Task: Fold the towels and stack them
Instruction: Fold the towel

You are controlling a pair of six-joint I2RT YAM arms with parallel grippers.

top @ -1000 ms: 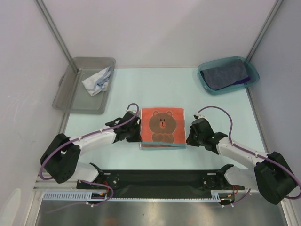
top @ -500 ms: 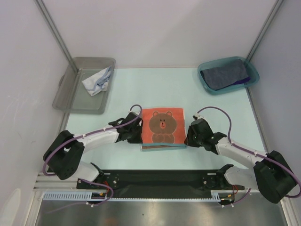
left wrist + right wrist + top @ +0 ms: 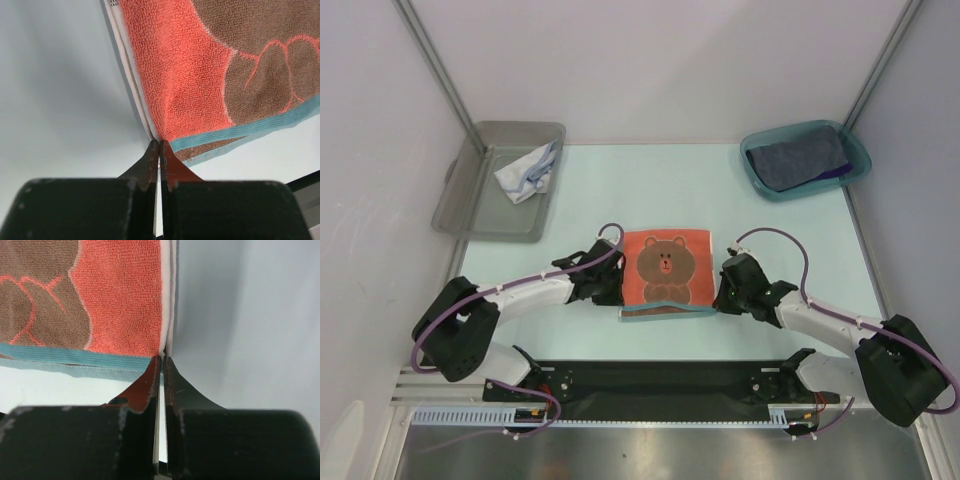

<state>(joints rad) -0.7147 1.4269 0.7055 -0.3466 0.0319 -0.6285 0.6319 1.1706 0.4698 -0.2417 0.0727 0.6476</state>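
An orange-red towel (image 3: 665,266) with a brown bear print and a teal near hem lies at the table's middle. My left gripper (image 3: 617,296) is shut on its near left corner (image 3: 162,134). My right gripper (image 3: 717,293) is shut on its near right corner (image 3: 161,351). The near edge is lifted a little off the table and bows up between the grippers. A dark grey-blue towel (image 3: 796,157) lies over a purple one (image 3: 839,173) in the teal bin (image 3: 756,181). A pale white and light-blue towel (image 3: 527,172) lies crumpled in the grey bin (image 3: 460,212).
The grey bin stands at the back left and the teal bin at the back right. White walls with metal posts close in the table on three sides. A black rail (image 3: 660,378) runs along the near edge.
Both grippers are still shut on the towel's near corners. The near edge now bows up in the middle.
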